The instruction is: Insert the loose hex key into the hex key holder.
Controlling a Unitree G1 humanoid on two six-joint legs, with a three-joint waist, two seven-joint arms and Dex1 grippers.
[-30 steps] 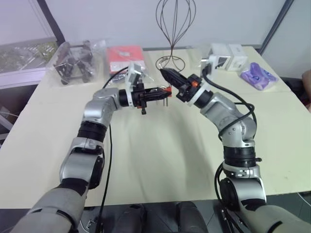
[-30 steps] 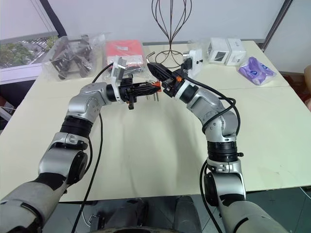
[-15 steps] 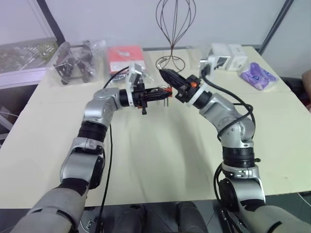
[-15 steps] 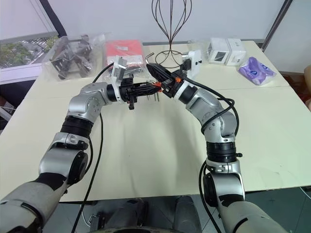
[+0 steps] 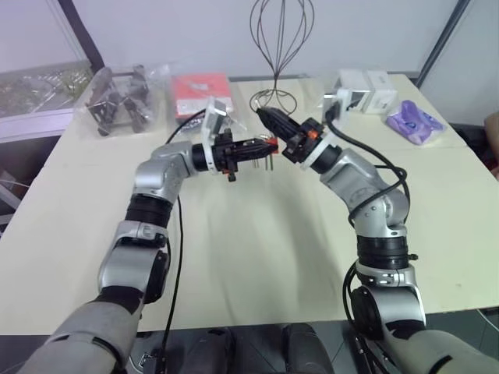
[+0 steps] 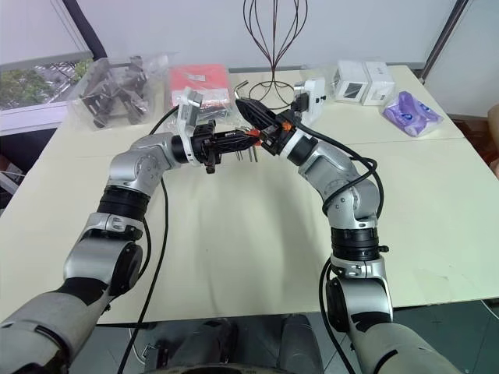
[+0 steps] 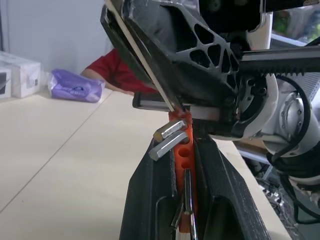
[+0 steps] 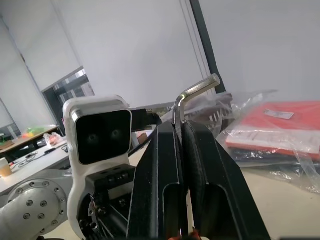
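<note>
A: Both arms meet in mid-air over the pale counter (image 5: 257,234). The left gripper (image 7: 184,150) has its jaws clamped on the hex key holder (image 7: 181,150), orange-red, with silver keys jutting out.

B: And the right gripper (image 8: 181,131)?

A: Jaws pinched tight on the loose hex key (image 8: 192,95), its bent end poking up past the fingertips. In the head views its tip sits right at the holder (image 5: 267,144), above the counter.

B: Touching?

A: Can't tell.
</note>
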